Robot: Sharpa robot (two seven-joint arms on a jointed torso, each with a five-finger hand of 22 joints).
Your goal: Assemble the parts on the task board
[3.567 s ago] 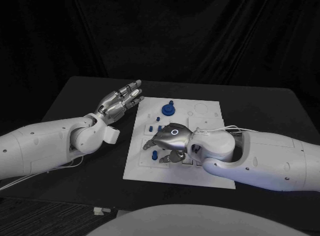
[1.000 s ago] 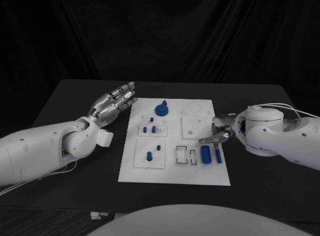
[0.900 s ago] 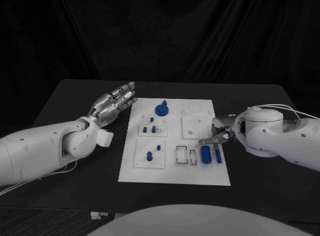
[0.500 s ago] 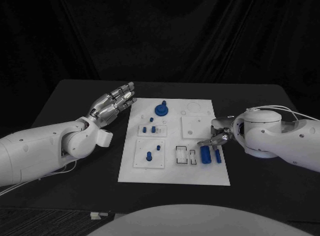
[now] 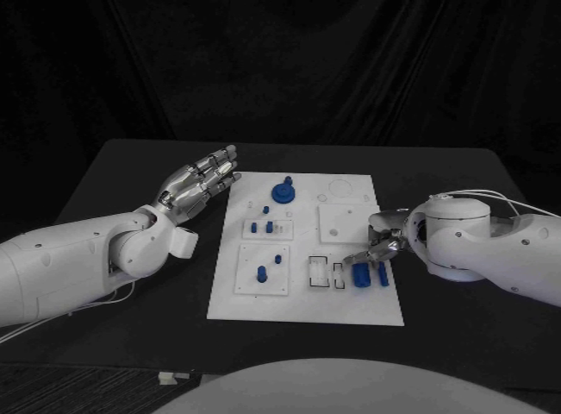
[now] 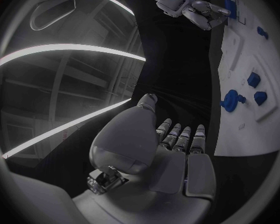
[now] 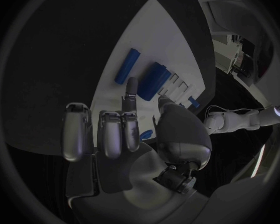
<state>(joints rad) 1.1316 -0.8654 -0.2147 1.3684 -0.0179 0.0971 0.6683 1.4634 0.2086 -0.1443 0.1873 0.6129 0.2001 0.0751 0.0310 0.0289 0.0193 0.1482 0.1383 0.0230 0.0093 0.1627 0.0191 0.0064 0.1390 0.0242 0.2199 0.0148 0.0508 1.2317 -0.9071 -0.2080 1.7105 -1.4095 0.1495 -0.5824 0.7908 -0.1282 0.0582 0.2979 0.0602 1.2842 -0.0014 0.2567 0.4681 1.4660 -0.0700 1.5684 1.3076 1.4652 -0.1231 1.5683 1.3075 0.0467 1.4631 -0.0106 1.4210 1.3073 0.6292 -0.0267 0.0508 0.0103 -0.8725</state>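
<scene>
A: Where is the task board (image 5: 308,297) found?

B: It is seen at the middle of the head frame, laid flat on the black table (image 5: 131,172). Blue parts are spread over it: a knobbed piece (image 5: 284,189) toward the upper middle, small pegs (image 5: 262,228) just below that, and a figure-shaped piece (image 5: 263,276) in a square recess at lower left of the board.

A: And on the right side of the board?

B: A thick blue cylinder (image 5: 361,274) and a thinner blue bar (image 5: 381,273) are laid side by side, just right of two empty rectangular slots (image 5: 319,271).

A: How is the right hand (image 5: 382,241) held?

B: It is poised at the board's right edge, fingertips directed at the thick cylinder. Nothing is grasped; in the right wrist view the fingers (image 7: 105,129) are seen above the cylinder (image 7: 154,79). Whether contact is made cannot be told.

A: The left hand (image 5: 201,183)?

B: It is held released at upper left of the board, fingers extended and apart, with nothing in it.
</scene>
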